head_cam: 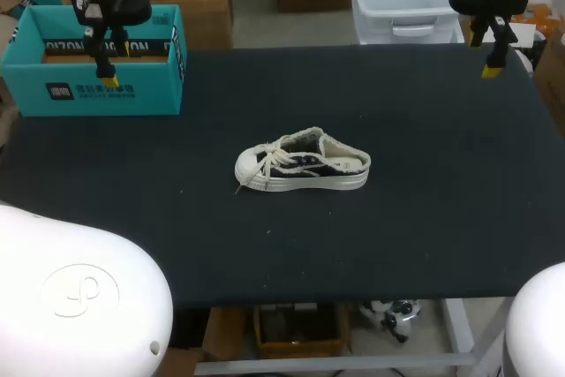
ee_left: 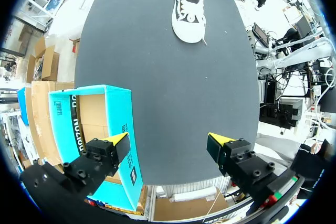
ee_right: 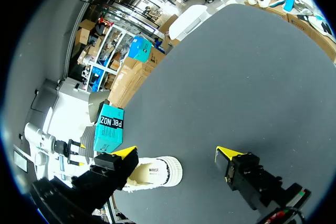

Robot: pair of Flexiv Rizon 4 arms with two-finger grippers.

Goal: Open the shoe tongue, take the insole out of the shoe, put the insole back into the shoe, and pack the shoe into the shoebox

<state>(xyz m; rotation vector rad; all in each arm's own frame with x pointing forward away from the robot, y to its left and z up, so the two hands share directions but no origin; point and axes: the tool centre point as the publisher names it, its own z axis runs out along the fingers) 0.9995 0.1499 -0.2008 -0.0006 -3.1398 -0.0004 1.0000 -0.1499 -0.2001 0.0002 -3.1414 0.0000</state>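
Note:
A white low-top shoe [head_cam: 305, 163] with dark sides and white laces lies on its sole at the middle of the table, toe to the left. It also shows in the left wrist view as the shoe [ee_left: 190, 14], far ahead of the fingers. In the right wrist view the shoe [ee_right: 155, 171] lies partly behind one finger. The open teal shoebox [head_cam: 93, 59] stands at the back left. My left gripper [head_cam: 113, 64] hangs open above the box, whose wall [ee_left: 79, 129] shows beside one finger. My right gripper [head_cam: 488, 55] hangs open over the back right corner, holding nothing.
The black table top [head_cam: 424, 218] runs wide around the shoe on all sides. The shoebox [ee_right: 109, 129] is the only other thing standing on it, close to the left and back edges.

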